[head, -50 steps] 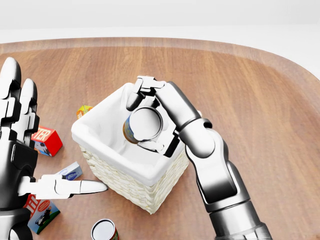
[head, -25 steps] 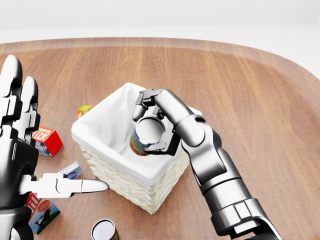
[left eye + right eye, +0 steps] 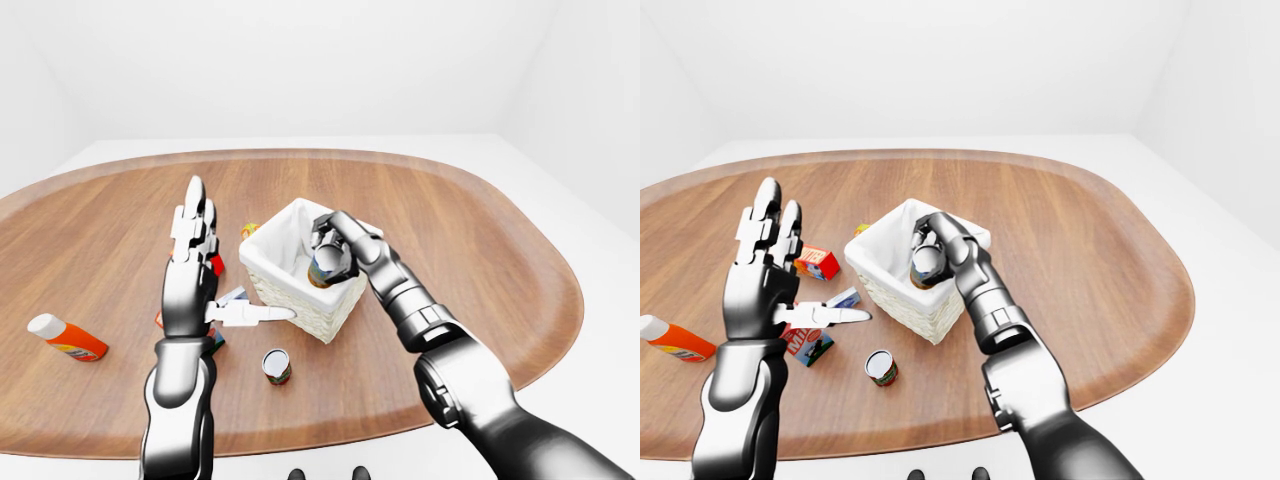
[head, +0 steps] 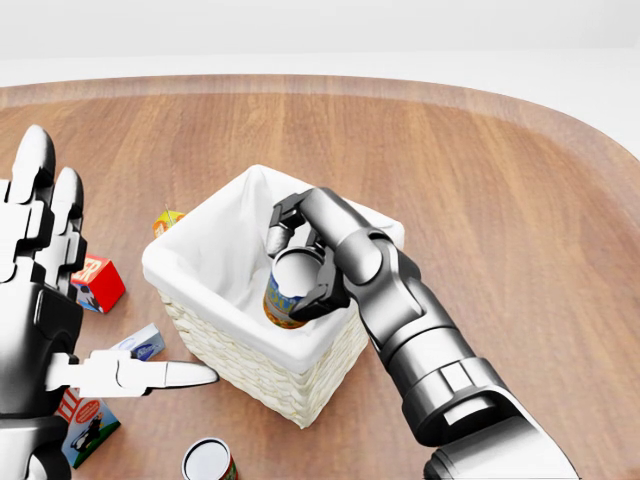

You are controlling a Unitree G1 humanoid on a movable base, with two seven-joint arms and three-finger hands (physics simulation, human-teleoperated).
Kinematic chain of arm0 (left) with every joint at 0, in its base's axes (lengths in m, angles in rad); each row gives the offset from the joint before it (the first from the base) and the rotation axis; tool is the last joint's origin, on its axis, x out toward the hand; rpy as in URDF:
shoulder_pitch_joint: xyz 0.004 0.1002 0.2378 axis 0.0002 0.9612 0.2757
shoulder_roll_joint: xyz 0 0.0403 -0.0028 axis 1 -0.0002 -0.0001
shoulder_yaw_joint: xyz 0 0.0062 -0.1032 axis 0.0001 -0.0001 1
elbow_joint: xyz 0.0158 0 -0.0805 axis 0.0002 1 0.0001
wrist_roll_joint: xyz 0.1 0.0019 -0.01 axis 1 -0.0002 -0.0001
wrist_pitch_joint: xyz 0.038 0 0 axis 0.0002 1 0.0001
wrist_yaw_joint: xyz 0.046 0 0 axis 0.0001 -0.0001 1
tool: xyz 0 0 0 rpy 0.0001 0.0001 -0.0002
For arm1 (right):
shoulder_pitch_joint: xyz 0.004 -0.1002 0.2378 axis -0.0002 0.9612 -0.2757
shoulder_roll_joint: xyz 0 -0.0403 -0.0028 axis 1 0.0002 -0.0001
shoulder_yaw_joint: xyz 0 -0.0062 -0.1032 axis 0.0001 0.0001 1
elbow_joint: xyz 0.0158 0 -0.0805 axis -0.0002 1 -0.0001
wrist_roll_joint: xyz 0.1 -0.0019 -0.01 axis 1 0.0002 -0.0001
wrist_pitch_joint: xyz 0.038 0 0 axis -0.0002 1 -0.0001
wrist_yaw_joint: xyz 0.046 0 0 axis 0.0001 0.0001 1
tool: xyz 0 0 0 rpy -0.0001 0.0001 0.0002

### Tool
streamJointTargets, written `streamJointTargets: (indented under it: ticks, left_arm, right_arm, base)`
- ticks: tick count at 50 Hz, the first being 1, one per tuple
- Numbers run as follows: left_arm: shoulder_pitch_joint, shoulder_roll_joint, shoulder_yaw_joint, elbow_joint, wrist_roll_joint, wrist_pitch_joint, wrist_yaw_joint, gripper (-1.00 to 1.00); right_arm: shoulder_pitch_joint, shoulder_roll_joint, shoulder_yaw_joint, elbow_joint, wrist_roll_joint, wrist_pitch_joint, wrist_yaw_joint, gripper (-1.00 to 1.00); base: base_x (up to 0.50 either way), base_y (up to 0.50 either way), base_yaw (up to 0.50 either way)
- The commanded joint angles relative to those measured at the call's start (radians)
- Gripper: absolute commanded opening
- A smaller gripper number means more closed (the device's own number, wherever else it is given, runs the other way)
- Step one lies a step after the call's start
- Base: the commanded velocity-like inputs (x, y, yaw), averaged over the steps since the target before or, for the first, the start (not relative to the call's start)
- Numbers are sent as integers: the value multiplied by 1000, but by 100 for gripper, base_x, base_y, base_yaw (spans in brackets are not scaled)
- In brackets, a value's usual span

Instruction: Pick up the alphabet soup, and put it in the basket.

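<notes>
The alphabet soup can, with a silver lid and a yellow and blue label, is held in my right hand inside the white-lined wicker basket, at its right side. The fingers close round the can, which sits low between the basket walls. My left hand is open at the left of the head view, fingers up, thumb pointing at the basket's left wall.
A second can stands below the basket. Small boxes lie left of it: a red one, a blue-white one, a red-green one. An orange bottle lies far left on the wooden table.
My right hand has lowered the can deeper into the basket and turned it more upright. My left hand has dropped slightly.
</notes>
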Motion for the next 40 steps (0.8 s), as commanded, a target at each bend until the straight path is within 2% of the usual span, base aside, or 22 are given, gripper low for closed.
streamJointTargets:
  ticks: [1,15,40]
  left_arm:
    - [5,-2,-4,10,0,0,2,100]
    - [6,1,5,16,-4,0,0,100]
    - [5,2,8,17,-4,0,-2,100]
  right_arm:
    - [-78,19,-1,103,10,0,-21,-100]
    - [-175,29,-12,199,-2,0,-22,-100]
    - [-232,22,-28,258,-29,0,-33,-100]
  base:
    - [0,0,0]
    - [0,0,0]
    - [0,0,0]
